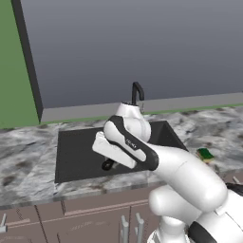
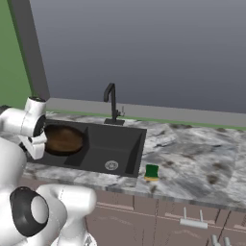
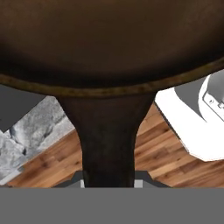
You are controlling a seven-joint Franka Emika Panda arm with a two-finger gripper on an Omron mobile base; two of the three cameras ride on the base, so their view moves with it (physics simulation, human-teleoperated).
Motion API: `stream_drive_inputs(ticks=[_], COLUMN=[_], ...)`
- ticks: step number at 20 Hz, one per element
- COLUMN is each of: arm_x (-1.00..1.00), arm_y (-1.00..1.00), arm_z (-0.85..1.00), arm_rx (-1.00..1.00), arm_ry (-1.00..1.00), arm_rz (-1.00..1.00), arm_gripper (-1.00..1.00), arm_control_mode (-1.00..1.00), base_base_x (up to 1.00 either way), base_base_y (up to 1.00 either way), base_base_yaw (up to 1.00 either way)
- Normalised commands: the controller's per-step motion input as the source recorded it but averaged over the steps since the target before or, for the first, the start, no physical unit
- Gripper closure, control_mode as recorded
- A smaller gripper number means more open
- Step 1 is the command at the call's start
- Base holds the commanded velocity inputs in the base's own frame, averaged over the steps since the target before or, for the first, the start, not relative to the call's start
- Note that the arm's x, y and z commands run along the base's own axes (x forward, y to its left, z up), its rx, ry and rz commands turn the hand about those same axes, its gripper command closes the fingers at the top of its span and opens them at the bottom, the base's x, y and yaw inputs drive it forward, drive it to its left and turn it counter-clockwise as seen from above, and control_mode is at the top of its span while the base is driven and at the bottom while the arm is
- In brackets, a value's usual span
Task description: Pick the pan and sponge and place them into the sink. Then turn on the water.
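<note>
Two fingers (image 3: 109,183) clamp the pan's (image 2: 62,139) short dark handle, which runs straight up from them to the rim in the hand view. Pan hangs over the left part of the black sink (image 2: 122,144), its reddish-brown inside facing up, close to the basin's left wall; open basin lies to its right, round drain (image 2: 111,165) uncovered. Faucet (image 2: 111,103) stands at the back edge. Sponge (image 2: 152,172) rests on the marbled surface (image 2: 202,163), just beside the sink's right front corner. Grey wall behind; wood floor below.
</note>
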Motion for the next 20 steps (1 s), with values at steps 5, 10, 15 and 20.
stream_drive_inputs(ticks=[5,10,15,20], arm_x=[0.17,0.10,0.19,0.31], arm_y=[-0.52,-0.42,-0.37,-0.33], arm_z=[-0.06,-0.09,-0.01,-0.11], arm_rx=[0.01,-0.03,-0.04,0.00], arm_ry=[0.06,0.01,0.01,0.00], arm_rz=[0.00,0.00,0.01,0.02], arm_gripper=[1.00,1.00,1.00,1.00], arm_control_mode=[-1.00,-1.00,-1.00,-1.00], base_base_x=[0.00,0.00,0.00,0.00], base_base_y=[0.00,0.00,0.00,0.00], base_base_yaw=[0.00,0.00,0.00,0.00])
